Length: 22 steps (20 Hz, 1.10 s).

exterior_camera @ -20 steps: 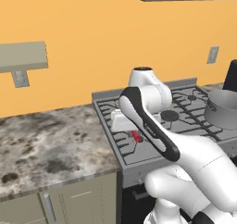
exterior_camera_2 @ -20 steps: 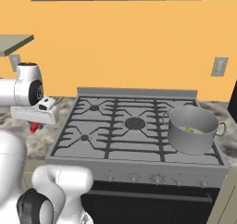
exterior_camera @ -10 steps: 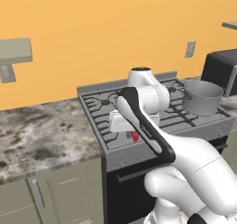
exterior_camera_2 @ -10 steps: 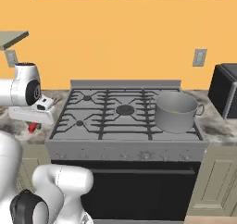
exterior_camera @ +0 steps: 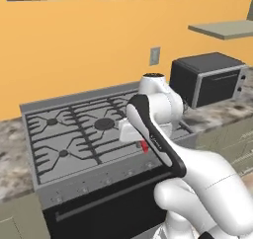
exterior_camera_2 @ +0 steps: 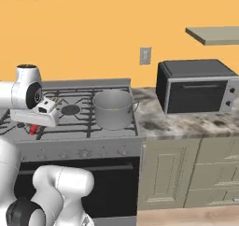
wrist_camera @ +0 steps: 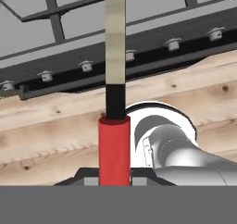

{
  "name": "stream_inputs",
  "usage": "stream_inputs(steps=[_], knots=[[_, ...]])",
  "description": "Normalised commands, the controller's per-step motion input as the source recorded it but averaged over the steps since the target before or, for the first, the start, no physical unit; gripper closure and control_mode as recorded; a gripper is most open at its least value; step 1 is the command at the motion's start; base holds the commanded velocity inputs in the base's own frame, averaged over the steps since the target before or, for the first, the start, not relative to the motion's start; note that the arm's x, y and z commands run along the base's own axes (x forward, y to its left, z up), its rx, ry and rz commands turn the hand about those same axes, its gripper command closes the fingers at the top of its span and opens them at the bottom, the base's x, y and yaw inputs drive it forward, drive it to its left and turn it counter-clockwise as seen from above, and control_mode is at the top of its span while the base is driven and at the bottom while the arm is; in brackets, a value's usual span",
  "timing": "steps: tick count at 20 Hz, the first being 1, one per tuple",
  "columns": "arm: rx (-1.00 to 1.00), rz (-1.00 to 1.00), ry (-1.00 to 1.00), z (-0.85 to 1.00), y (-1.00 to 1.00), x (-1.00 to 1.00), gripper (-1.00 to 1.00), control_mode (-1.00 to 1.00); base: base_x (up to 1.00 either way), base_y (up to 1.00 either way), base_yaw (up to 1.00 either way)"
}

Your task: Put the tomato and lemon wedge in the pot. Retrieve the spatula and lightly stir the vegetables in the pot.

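My gripper [wrist_camera: 114, 179] is shut on the red handle of the spatula [wrist_camera: 114, 146]. Its dark neck and pale head [wrist_camera: 115, 33] point away from the hand, over the stove's front edge and its row of knobs. From the left base view, the gripper [exterior_camera: 141, 143] hangs at the stove's front right, with a bit of the red handle [exterior_camera: 144, 146] showing under it. The right base view puts the gripper [exterior_camera_2: 33, 126] at the stove's front, left of the grey metal pot [exterior_camera_2: 113, 109] on a right burner. The pot's inside is hidden, so the tomato and lemon wedge are out of view.
The gas stove [exterior_camera: 74, 134] has raised black grates. A dark toaster oven [exterior_camera_2: 196, 86] stands on the marble counter [exterior_camera_2: 186, 122] right of the stove, under a wall shelf [exterior_camera_2: 214, 33]. Cabinet doors [exterior_camera_2: 177, 173] sit below. Wooden floor [wrist_camera: 55, 126] lies under the hand.
The whole picture has slid left: the base has driven to the right along the counter. The arm keeps its pose with the spatula in its grip.
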Motion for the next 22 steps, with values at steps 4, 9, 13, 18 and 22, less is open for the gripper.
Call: stream_inputs(steps=[4, 9, 13, 18, 22], knots=[[0.0, 0.0, 0.0, 0.0, 0.0, 0.0, 1.0, 1.0, 0.02, -0.85, 0.08], [0.0, 0.0, 0.0, 0.0, 0.0, 0.0, 1.0, 1.0, 0.19, -0.79, 0.15], [0.0, 0.0, 0.0, 0.0, 0.0, 0.0, 1.0, 1.0, 0.17, -0.62, 0.15], [0.0, 0.0, 0.0, 0.0, 0.0, 0.0, 1.0, 1.0, 0.22, -0.25, 0.33], [0.0, 0.0, 0.0, 0.0, 0.0, 0.0, 1.0, 1.0, 0.54, -0.5, 0.26]])
